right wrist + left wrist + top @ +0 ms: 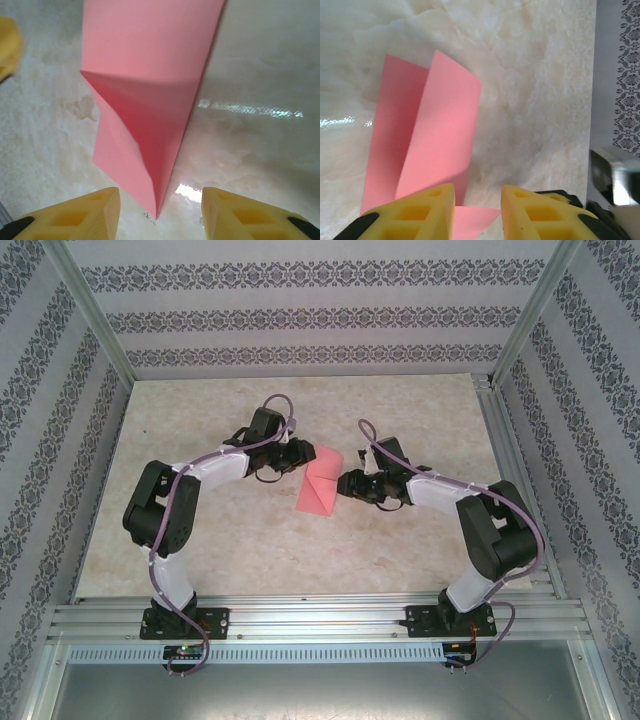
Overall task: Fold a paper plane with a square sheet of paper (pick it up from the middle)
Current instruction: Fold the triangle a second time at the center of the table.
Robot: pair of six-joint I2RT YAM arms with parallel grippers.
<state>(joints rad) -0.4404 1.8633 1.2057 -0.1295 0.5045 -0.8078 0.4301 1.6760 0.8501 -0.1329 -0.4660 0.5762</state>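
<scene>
- While partly folded, the square sheet of paper [320,480] lies mid-desk [200,410], centre frame in the top view, one flap lifted off the layer below.
- left fingers [442,200]: parted, nothing clamped; a paper corner shows in the gap at the bottom edge of the wrist view.
- right fingers [107,202]: spread wider, gripping nothing; the paper's pointed tip sits between them, lower centre.

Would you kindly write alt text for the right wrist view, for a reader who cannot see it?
A partly folded pink-red sheet of paper lies on a pale marbled table, with one flap raised along a crease. Its pointed near end sits between two yellow fingers, which stand apart at the bottom edge without touching it.
</scene>
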